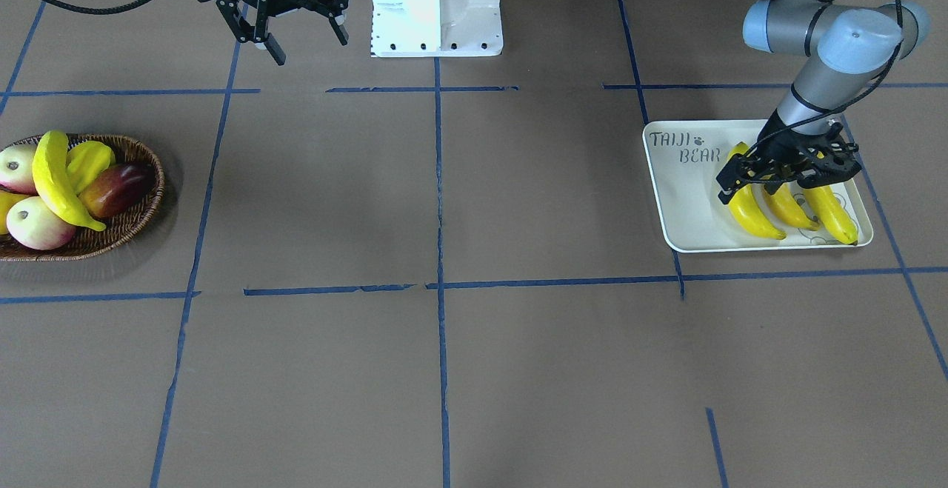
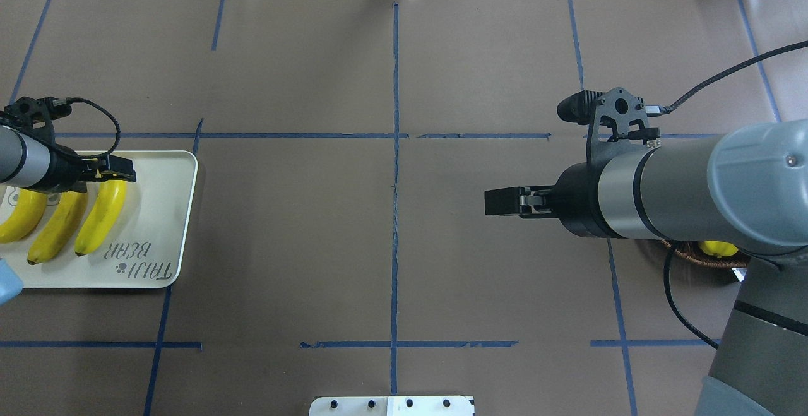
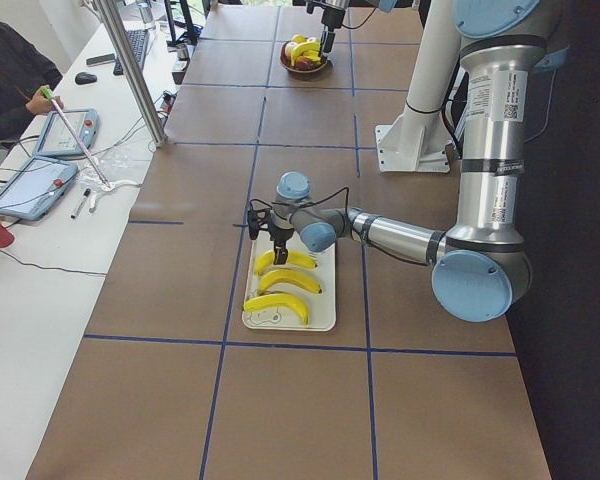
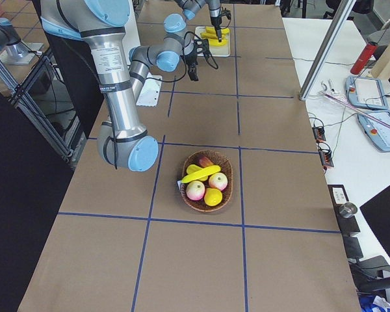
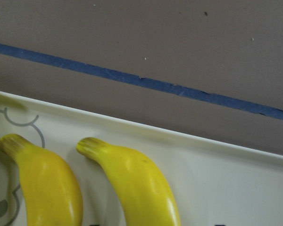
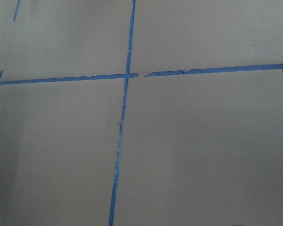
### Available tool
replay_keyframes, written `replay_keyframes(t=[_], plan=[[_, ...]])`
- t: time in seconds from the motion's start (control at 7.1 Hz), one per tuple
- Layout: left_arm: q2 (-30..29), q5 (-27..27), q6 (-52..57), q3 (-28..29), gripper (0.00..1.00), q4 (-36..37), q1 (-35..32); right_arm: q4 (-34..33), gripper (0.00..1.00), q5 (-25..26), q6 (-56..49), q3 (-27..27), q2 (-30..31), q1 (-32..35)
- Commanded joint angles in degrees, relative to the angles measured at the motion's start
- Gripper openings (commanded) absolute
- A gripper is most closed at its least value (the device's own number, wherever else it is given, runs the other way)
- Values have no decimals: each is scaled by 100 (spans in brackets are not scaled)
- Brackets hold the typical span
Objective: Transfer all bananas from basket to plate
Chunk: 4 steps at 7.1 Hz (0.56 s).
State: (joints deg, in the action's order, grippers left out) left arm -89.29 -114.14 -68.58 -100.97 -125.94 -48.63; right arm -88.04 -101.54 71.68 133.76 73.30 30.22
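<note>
Basket (image 1: pixel 141 218) with banana (image 1: pixel 53 177), mostly hidden overhead

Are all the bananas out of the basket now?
No. One banana lies in the basket on the other fruit; three bananas lie on the plate.

Overhead and front views face each other above the worktop (image 2: pixel 284 245); end views look along it; all share the plate (image 2: pixel 177 201).

Table: brown paper-covered surface (image 1: pixel 518 369) in front of me, crossed by blue tape lines (image 1: pixel 438 177).
Fruit: 1 dark red-and-yellow mango (image 1: pixel 118 188), 2 pink-cream round apples (image 1: pixel 41 223).
Side bench: white top (image 3: pixel 40 300), 2 grey tablets (image 3: pixel 30 188).
</note>
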Motion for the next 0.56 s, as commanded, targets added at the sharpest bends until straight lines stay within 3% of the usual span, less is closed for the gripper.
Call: replay_keyframes(t=[0.0, 0.14, 0.28, 0.42], plan=[[209, -310, 11, -806, 100, 8, -59, 6, 100, -94, -153, 10, 463, 219], [124, -598, 12, -914, 100, -44, -24, 23, 100, -277, -537, 10, 753, 456], [18, -1323, 12, -837, 100, -27, -67, 50, 100, -514, -933, 10, 1087, 745], [-261, -1504, 20, -802, 100, 25, -102, 67, 100, -821, -1354, -8, 1395, 1149]])
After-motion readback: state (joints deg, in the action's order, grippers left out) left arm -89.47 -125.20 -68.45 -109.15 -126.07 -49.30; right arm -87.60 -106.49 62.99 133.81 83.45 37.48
